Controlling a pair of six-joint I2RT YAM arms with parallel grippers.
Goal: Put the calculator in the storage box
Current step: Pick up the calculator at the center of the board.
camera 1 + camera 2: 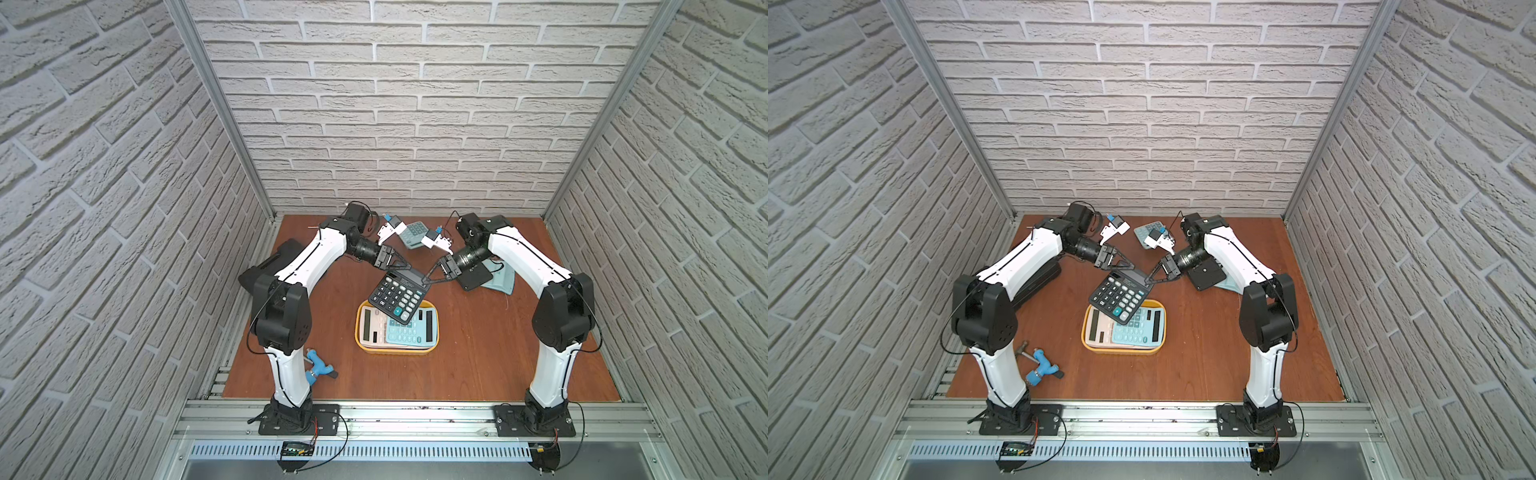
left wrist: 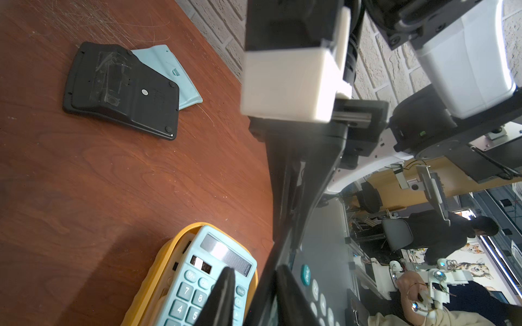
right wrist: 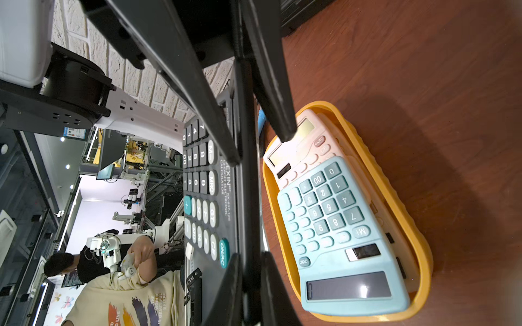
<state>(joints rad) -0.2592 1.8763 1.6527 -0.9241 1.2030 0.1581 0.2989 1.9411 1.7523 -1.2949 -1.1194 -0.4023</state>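
Two calculators (image 1: 409, 333) in storage box (image 1: 397, 350), third calculator (image 1: 397, 297) above far rim

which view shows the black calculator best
The top camera: in both top views the black calculator shows nearly whole, keys up. The right wrist view sees its keypad at a steep slant; the left wrist view catches only a blurred strip of keys.

A black desktop calculator (image 1: 1119, 297) with grey keys hangs tilted over the far edge of a shallow yellow plastic storage box (image 1: 1121, 352), in which a pink calculator (image 1: 1096, 332) lies partly under a light-blue calculator (image 1: 1138, 330). The right gripper (image 1: 1148, 281) pinches the black desktop calculator's far edge; the left gripper (image 1: 1133, 267) has its tips at that same edge, its hold unclear.
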